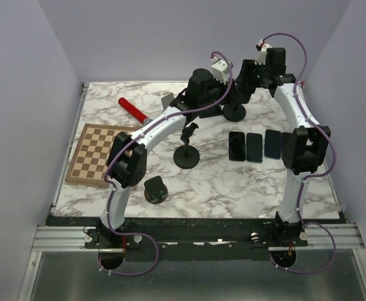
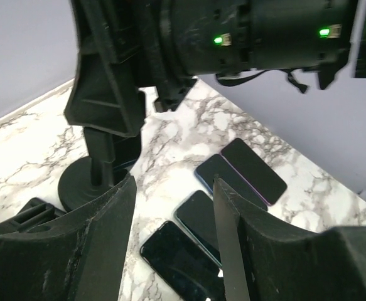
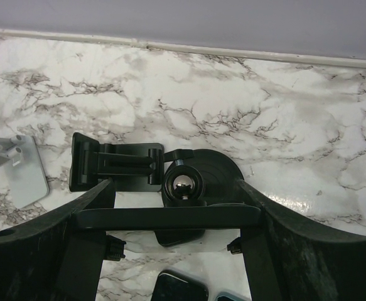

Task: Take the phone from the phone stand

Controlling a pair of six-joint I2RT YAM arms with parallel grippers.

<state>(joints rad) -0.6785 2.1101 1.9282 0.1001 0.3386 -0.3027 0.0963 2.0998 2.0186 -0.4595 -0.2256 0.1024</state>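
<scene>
The black phone [image 3: 170, 218] shows edge-on in the right wrist view, spanning between my right gripper's [image 3: 173, 213] fingers, which are shut on its two ends. It sits just in front of the phone stand's ball joint [image 3: 183, 184] and round base [image 3: 217, 172]; I cannot tell whether it still touches the stand. A separate black folding holder lies to the stand's left. In the top view the stand [image 1: 235, 113] is at the back centre, with my right gripper [image 1: 247, 78] above it. My left gripper [image 2: 173, 207] is open and empty beside the stand's post [image 2: 101, 157].
Several dark phones [image 1: 254, 147] lie flat in a row right of centre and also show in the left wrist view [image 2: 201, 219]. A second black stand [image 1: 186, 157] is mid-table. A chessboard [image 1: 98, 155] and a red stick [image 1: 132, 110] lie at the left. A small black mount [image 1: 155, 189] sits near the front.
</scene>
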